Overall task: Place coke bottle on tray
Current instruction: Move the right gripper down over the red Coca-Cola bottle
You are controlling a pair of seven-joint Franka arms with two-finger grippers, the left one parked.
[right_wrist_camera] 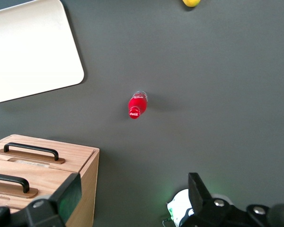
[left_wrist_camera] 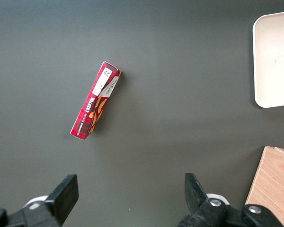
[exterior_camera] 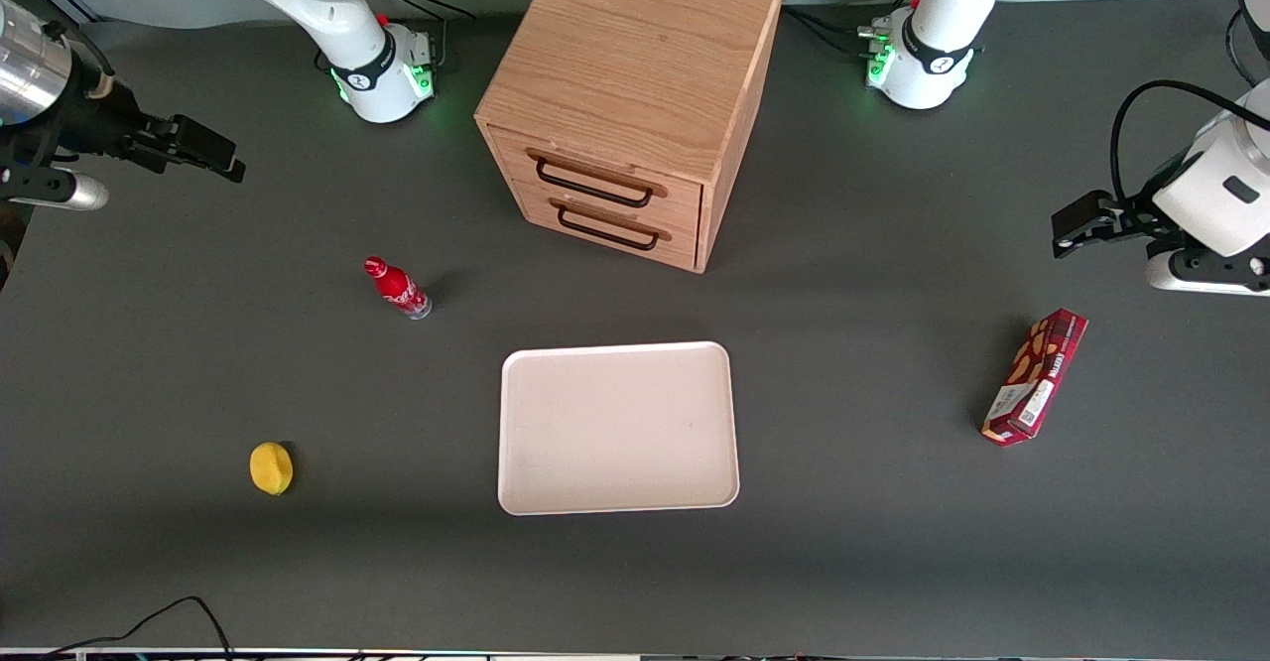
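The coke bottle (exterior_camera: 398,289) is small and red with a red cap and stands upright on the dark table. It also shows in the right wrist view (right_wrist_camera: 137,105). The tray (exterior_camera: 615,428), large, pale and bare, lies mid-table, nearer to the front camera than the bottle. It also shows in the right wrist view (right_wrist_camera: 28,56). My gripper (exterior_camera: 226,160) hovers high at the working arm's end of the table, well apart from the bottle. In the right wrist view the gripper (right_wrist_camera: 132,196) is open and empty, its fingers wide apart.
A wooden two-drawer cabinet (exterior_camera: 635,95) stands farther from the front camera than the tray. A yellow lemon (exterior_camera: 271,468) lies nearer to the camera than the bottle. A dark red snack box (exterior_camera: 1035,376) lies toward the parked arm's end.
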